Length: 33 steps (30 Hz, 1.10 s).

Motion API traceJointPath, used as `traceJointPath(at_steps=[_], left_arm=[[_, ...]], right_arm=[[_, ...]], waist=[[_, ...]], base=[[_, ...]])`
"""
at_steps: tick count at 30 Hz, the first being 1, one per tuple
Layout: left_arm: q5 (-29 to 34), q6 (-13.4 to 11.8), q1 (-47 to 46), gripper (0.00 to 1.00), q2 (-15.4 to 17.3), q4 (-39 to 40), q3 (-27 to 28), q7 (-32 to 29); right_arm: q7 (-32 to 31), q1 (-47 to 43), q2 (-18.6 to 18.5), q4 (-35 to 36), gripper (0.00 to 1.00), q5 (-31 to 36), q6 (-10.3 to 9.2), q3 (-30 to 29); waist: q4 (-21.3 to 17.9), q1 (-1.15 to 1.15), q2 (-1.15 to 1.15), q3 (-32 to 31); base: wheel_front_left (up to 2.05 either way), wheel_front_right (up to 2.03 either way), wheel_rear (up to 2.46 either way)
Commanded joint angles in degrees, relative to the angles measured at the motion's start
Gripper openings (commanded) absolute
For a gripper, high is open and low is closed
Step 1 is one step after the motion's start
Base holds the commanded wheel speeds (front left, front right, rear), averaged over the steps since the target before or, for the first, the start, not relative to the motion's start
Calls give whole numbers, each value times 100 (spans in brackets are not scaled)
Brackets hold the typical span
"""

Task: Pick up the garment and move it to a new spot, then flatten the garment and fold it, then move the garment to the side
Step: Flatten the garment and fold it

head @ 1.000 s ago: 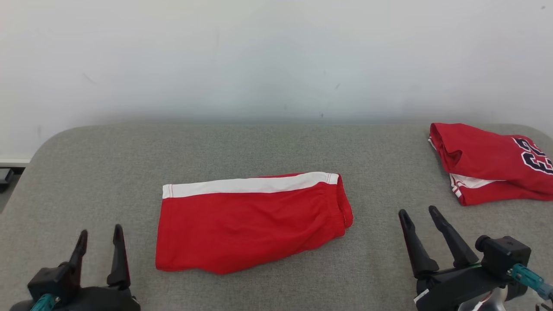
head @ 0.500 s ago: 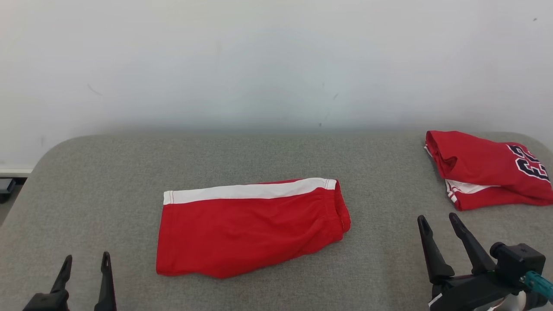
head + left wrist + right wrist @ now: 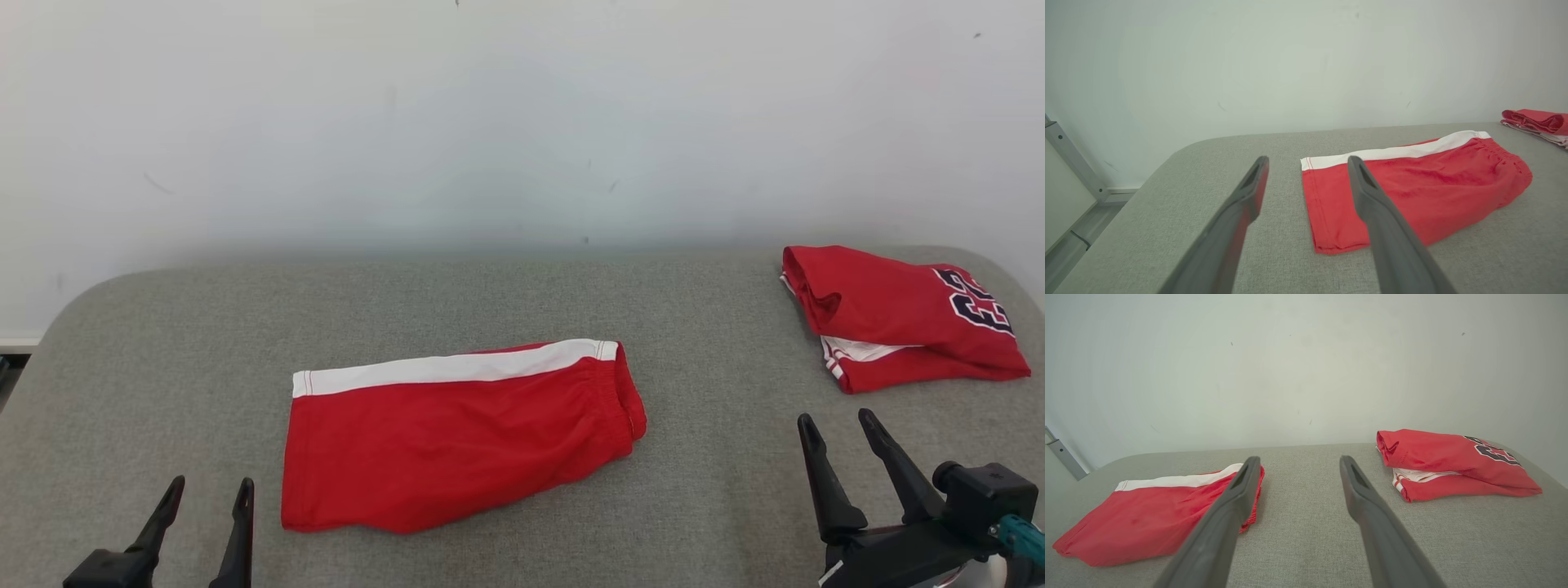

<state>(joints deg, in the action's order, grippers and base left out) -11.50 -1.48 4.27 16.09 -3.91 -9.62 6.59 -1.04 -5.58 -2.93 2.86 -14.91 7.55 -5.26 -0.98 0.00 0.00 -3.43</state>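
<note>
Between left hand [image 3: 208, 483] and right hand [image 3: 833, 416] | garment [image 3: 457, 441] flat, untouched

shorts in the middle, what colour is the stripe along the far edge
White, on red shorts; clearest in the head view.

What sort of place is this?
Probably a lab or test room set up for garment folding: a padded grey table against a bare white wall, with red shorts and a folded red jersey on it.

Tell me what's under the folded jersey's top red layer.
A white layer with red stripes peeks out beneath the jersey, which rests on the grey surface. Anything deeper in the fold is covered.
</note>
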Motion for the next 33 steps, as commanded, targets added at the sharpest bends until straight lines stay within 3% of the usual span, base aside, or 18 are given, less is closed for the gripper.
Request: traceJointPath(at_steps=[1, 25, 33], left_arm=[[-42, -2, 71, 100, 39, 83, 14, 0], [-94, -154, 85, 100, 113, 225, -57, -47], [-123, -163, -56, 100, 63, 196, -117, 3]], right_arm=[[-41, -45, -3, 51, 100, 37, -11, 16], [-198, 14, -3, 45, 100, 53, -10, 77], [-348, 530, -4, -408, 100, -21, -10, 385]], waist=[[-11, 0, 0, -18], [0, 0, 0, -23], [28, 0, 0, 57]], base=[[0, 0, 0], [0, 0, 0], [0, 0, 0]])
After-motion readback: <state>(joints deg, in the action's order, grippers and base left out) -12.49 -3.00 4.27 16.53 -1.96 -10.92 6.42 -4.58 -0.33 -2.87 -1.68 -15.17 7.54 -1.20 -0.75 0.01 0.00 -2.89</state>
